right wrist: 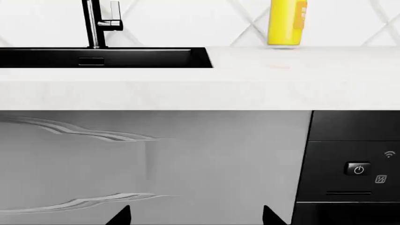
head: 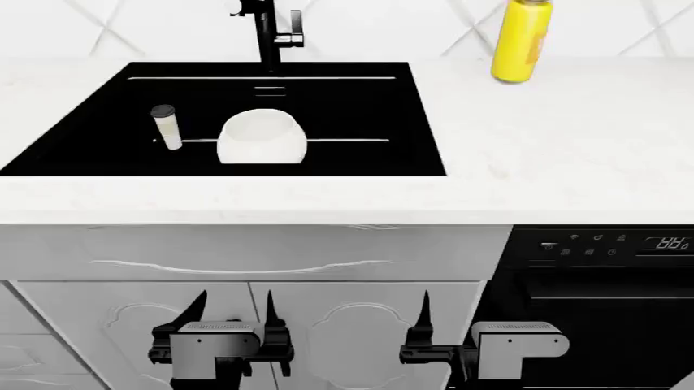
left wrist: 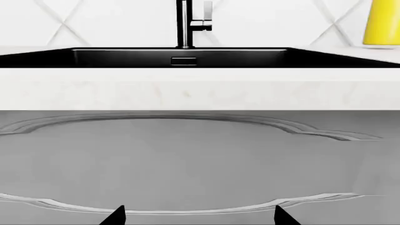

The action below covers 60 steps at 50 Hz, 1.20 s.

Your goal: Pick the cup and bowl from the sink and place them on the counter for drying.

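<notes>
smooth rounded white bowl (head: 260, 138) and slim cream cup (head: 166, 127) sit in the glossy black rectangular sink (head: 358, 114); left gripper (head: 231, 315) and right gripper (head: 456, 313), both spread open, hang low before grey cabinets, below the speckled counter (head: 564, 146).

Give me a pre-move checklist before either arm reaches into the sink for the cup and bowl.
1. Left gripper empty, jaws apart: ok.
2. Right gripper empty, jaws apart: ok.
3. Cup in view in the sink, upright, apart from the bowl: ok.
4. Bowl in view, nothing on top of it: ok. Whether it sits level: cannot tell.
5. Arms above the counter edge: not ok. Both grippers hang low in front of the cabinet doors and must rise first.
6. Bare drying space on the counter right of the sink, in front of the yellow bottle: ok.
</notes>
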### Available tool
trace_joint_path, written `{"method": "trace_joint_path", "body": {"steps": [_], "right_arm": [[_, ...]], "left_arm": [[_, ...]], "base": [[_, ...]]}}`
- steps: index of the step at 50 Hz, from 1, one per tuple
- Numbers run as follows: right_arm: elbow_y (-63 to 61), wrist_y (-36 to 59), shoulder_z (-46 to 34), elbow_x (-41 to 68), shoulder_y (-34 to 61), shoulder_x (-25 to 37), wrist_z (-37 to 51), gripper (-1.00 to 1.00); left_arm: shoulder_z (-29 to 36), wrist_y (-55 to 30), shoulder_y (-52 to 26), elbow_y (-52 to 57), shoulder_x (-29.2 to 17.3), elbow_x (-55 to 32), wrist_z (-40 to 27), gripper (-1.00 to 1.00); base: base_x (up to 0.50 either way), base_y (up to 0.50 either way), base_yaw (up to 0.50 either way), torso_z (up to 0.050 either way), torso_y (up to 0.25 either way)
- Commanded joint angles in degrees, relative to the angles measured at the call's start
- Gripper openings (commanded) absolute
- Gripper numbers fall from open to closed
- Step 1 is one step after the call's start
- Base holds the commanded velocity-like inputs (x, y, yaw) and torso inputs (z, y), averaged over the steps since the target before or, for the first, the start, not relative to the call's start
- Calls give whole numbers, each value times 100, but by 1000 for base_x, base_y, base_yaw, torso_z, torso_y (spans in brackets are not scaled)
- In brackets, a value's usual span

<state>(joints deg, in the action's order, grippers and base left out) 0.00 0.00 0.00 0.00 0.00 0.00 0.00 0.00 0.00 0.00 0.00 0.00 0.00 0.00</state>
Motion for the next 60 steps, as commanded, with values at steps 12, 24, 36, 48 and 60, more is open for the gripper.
{"method": "trace_joint_path", "body": {"steps": [12,24,36,48,60], "right_arm": [[-23,-158,-334,244,-31,280,319,100],[-49,-164,-457,364,-41,388,452,100],[0,-152,-559,454,10,471,534,100],[23,-148,-664,516,28,544,615,100],[55,-148,-737,636,35,602,684,100]], "left_arm": [[319,-34,3,25,-279,-297,-298,100],[392,40,105,46,-448,-444,-369,100],[480,38,126,40,-548,-515,-443,100],[672,-81,-85,-50,-513,-488,-613,100],[712,-25,-15,7,-637,-554,-706,100]], "base": [[0,0,0,0,0],[0,203,0,0,0],[0,500,0,0,0],[0,486,0,0,0],[0,44,0,0,0]]}}
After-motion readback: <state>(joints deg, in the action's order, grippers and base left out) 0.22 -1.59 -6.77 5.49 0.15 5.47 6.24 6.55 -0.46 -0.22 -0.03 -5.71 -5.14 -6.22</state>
